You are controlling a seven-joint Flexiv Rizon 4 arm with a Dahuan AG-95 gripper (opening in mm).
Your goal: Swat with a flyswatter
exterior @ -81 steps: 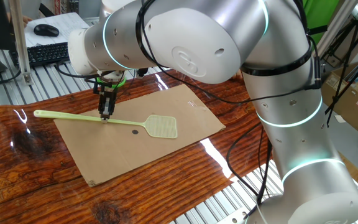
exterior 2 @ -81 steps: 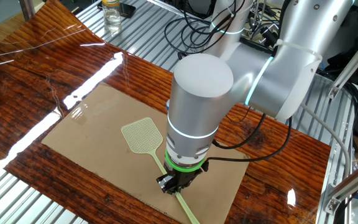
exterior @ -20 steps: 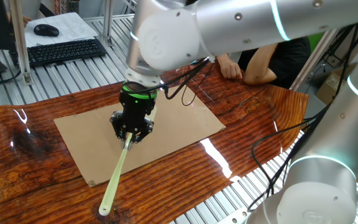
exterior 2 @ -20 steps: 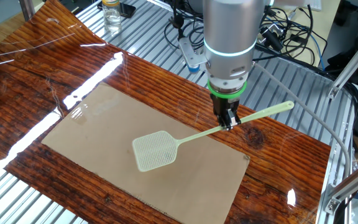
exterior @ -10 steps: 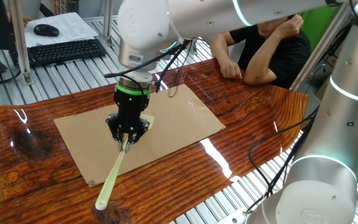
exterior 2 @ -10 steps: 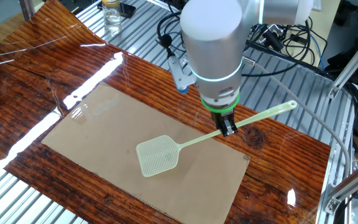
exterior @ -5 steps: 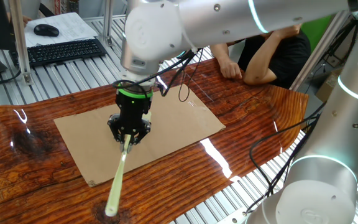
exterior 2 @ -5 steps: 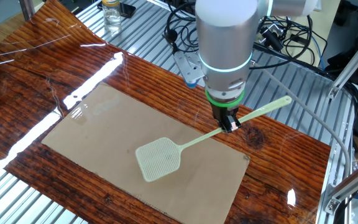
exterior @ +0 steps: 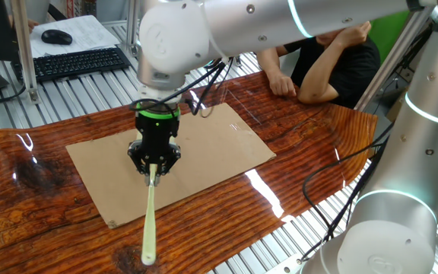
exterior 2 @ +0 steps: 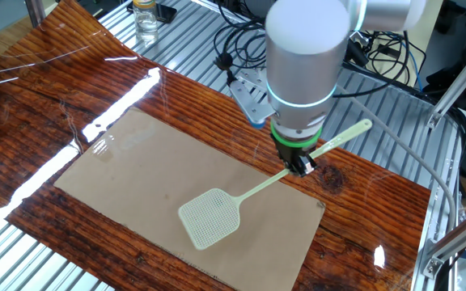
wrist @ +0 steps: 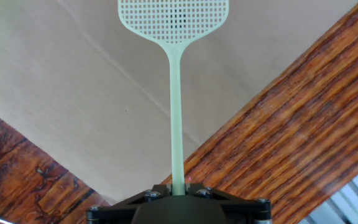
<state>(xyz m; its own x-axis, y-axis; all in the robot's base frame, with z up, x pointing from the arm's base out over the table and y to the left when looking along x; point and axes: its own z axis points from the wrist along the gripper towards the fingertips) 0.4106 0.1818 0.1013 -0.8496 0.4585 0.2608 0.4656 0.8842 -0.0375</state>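
Gripper: the gripper (exterior 2: 301, 166) points steeply down and is clamped on the handle of the flyswatter (exterior 2: 249, 192), jaws pinched narrow around the thin stem. In the hand view (wrist: 178, 186) the handle runs straight out from between the jaws.

Flyswatter: pale yellow-green plastic. It is held partway along the handle. The mesh head (exterior 2: 210, 218) sits over the cardboard sheet (exterior 2: 144, 174), low and close to it; whether it touches the sheet I cannot tell. The free end of the handle (exterior: 149, 251) sticks out past the gripper, over the bare wood of the desk (exterior: 226, 217).

Grip point: in the other fixed view, at least as much of the handle lies on the tail side of the jaws as on the head side.

Cardboard sheet: flat on the desk, with a faint crease showing in the hand view. A dark spot can be made out under the head in the hand view.

Surroundings: a keyboard (exterior: 59, 65) and mouse (exterior: 55, 36) sit behind the desk; a seated person (exterior: 322, 65) leans on the far corner, well apart from the swatter.

Step in hand: judged as mid-swat, with the swatter gripped and the head at or near the low point of a stroke over the cardboard.

Next move: probably a lift of the head off the sheet and another downward flick. The grip should hold firm so the thin handle does not twist or slide in the jaws.

Risk: the long lever may pivot in a narrow pinch on impact.
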